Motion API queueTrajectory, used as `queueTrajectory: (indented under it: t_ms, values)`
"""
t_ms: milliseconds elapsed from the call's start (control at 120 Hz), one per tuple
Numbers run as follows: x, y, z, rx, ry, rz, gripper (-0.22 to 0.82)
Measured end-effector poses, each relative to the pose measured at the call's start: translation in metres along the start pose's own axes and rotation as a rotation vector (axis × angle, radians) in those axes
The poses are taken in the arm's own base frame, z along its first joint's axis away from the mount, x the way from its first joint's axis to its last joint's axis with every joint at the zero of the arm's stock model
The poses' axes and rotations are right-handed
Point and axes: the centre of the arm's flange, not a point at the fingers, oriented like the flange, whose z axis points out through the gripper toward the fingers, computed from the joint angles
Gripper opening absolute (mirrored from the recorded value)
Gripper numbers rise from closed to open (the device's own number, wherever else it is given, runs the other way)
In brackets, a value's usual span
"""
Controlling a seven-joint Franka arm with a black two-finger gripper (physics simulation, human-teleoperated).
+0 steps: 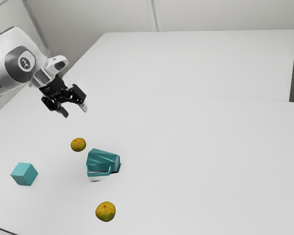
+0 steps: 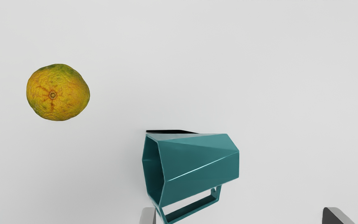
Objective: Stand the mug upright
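High above the table, my gripper point(image 1: 74, 111) is open at the exterior view's upper left, with nothing between its fingers. The teal faceted mug point(image 1: 103, 162) lies on its side on the table, below the gripper and farther toward the exterior view's right. In the wrist view the mug point(image 2: 197, 161) shows its open mouth at one end and its handle along one side. Both fingertips of the gripper point(image 2: 238, 216) stand wide apart there, one near the mug's handle in the picture.
One orange-green citrus fruit point(image 1: 78, 144) lies close to the mug. Another fruit point(image 1: 106, 211) rests nearer the exterior view's bottom edge, and a teal cube point(image 1: 24, 174) is at its left. The wrist view has a fruit point(image 2: 57, 92) beyond the mug's mouth.
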Motion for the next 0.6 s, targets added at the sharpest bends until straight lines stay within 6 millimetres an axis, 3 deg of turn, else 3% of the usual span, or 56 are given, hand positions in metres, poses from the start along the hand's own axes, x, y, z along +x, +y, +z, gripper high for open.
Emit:
queueTrajectory:
  t_ms: [258,600]
  values:
    - [-0.017,-0.053,0.053,-0.247,0.084,-0.066,0.58]
    - [-0.022,-0.088,0.096,-0.422,0.189,-0.039,0.58]
